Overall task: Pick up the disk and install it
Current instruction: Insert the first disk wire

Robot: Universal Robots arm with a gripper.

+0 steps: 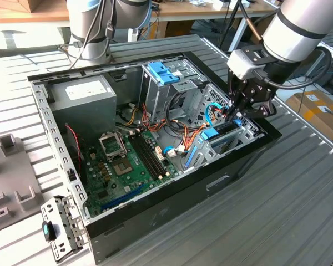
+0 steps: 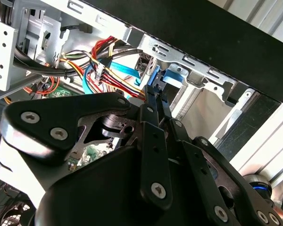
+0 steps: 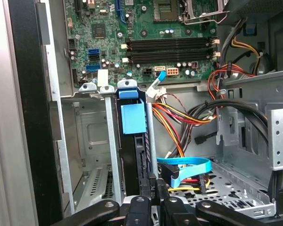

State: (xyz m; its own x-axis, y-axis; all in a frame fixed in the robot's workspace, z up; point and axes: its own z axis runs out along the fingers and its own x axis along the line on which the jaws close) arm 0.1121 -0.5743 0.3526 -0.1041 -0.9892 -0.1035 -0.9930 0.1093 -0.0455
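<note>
The disk point(image 3: 132, 150) stands on edge in a slot of the metal drive bay point(image 3: 92, 136) at the front of the open computer case point(image 1: 172, 199). Its blue plastic rail point(image 3: 133, 117) faces up in the first wrist view. In the exterior view the disk point(image 1: 217, 133) sits low in the bay at the case's right end. My gripper point(image 1: 233, 113) reaches down into that bay from above. Its fingers are shut close together, and the gripper point(image 3: 156, 186) rests against the disk's near end. In the second wrist view the gripper point(image 2: 154, 92) touches the blue rail point(image 2: 164, 77).
Bundled coloured cables point(image 3: 179, 117) and a flat blue data cable point(image 3: 186, 165) hang right beside the bay. The motherboard point(image 1: 127, 160) lies on the case floor. A grey power-supply box point(image 1: 83, 97) and a drive cage with a light-blue bracket point(image 1: 164, 72) stand farther back.
</note>
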